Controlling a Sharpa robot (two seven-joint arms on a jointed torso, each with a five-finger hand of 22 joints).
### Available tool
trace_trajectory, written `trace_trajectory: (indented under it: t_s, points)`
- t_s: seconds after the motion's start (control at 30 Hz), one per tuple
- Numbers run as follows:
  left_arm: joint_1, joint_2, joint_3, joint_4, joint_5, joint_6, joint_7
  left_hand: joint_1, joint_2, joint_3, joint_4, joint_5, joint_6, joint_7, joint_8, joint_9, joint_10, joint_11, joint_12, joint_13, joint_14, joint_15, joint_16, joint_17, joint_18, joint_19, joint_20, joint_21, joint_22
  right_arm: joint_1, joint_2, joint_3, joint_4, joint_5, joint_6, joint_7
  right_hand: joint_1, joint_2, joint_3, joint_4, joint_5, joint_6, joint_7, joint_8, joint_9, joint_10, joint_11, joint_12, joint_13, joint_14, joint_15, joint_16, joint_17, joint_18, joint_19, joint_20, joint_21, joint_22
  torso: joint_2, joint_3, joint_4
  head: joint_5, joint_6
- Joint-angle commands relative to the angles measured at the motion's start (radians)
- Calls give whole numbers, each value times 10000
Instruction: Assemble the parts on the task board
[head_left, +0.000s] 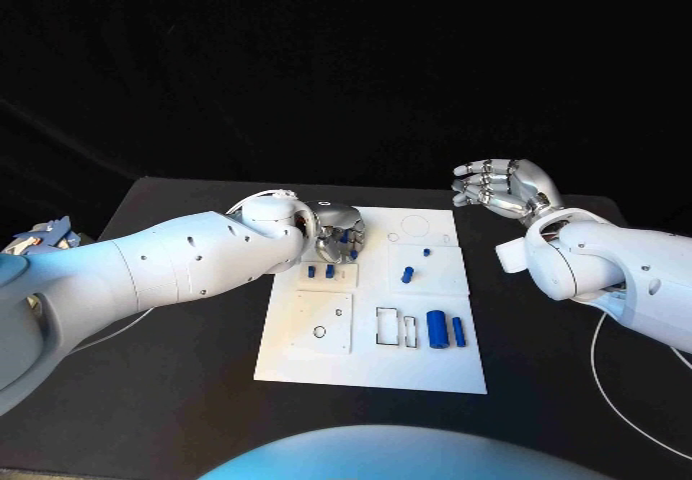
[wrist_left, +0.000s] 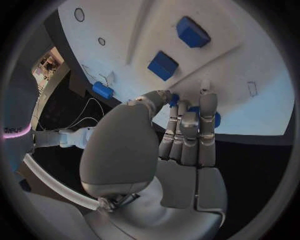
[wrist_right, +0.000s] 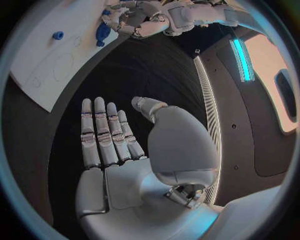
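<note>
left hand (wrist_left: 187, 130) fingers hide most of a blue part (wrist_left: 215, 119) | grip unclear

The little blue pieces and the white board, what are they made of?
The blue pieces look like plastic: solid, even colour with a soft sheen, though painted metal can't be ruled out. The white board looks like a flat, matte plastic or coated sheet, thin at its edge, with cut-out slots and outlines.
</note>
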Motion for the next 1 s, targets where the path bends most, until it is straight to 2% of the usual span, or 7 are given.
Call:
trace_trajectory:
  t_s: [0.03,0.4,0.5,0.57,0.73,0.87,1.0]
  points:
    - [-29,69,-8,-36,30,237,55,40,79,51,-36,-73,76,-12,-39,-18,52,6,9,-21,56,-20,41,-2,-78,65,-14,62,19,-9,12,1,-3,53,182,168,-8,81,-3,-70,49,43,664,-50,-15,15,63,-55,-15,-35,52,-48,-14,118,3,97,-47,-15,-6,1,-11,5,-5]
    - [-77,162,-15,-102,34,350,-7,106,238,205,-154,-113,238,-18,-38,-99,167,-27,65,-69,145,-47,204,94,-120,155,-35,314,324,-14,20,1,-8,56,138,150,-13,105,-8,-69,54,38,692,-66,-33,14,80,-75,-60,-31,64,-87,-48,118,10,107,-79,-63,6,-1,-10,-11,-21]
    - [-83,170,-15,-117,34,323,-37,211,432,373,-306,-125,493,-59,18,-144,407,-114,184,-71,412,-122,469,437,-204,420,-83,724,859,-17,24,1,-13,56,144,151,-13,105,-8,-69,54,38,692,-66,-33,14,80,-75,-60,-31,64,-87,-48,118,10,107,-79,-63,-3,2,-8,-14,-25]
    - [-87,170,-15,-126,34,307,-52,271,583,508,-445,-158,723,-113,58,-174,646,-205,276,-67,799,-200,811,1001,-330,817,-144,1250,1577,-19,26,1,-16,56,148,150,-13,105,-8,-69,54,38,692,-66,-33,14,80,-75,-60,-31,64,-87,-48,118,10,107,-79,-63,-9,2,-7,-14,-27]
    - [-101,159,-14,-141,33,168,-35,322,774,792,-740,-124,1122,-202,106,-219,969,-327,382,-51,1057,-316,1012,1242,-449,1168,-263,1797,2285,-25,32,1,-28,56,136,142,-11,129,-4,-68,64,45,700,-71,-43,17,88,-84,-87,-25,69,-108,-68,119,18,112,-96,-92,-1,-4,-7,-25,-12]
    - [-105,154,-14,-147,81,-111,24,236,798,963,-859,-107,1298,-241,87,-250,1102,-358,381,-50,1161,-354,1071,1310,-496,1288,-296,2000,2552,-31,36,1,-42,56,131,138,-8,140,0,-69,69,49,703,-72,-46,19,89,-87,-97,-22,70,-116,-76,119,22,113,-102,-102,-11,-7,-7,-20,-16]
    - [-108,108,-13,-119,229,-472,119,66,732,1261,-1025,-64,1236,-162,-137,-363,1088,-258,147,-147,1246,-284,1140,1443,-497,1248,-275,2072,2602,-36,39,1,-62,56,125,133,-6,157,5,-69,80,54,705,-74,-52,22,91,-91,-112,-18,72,-128,-88,120,27,115,-112,-119,-15,-4,-13,-36,14]
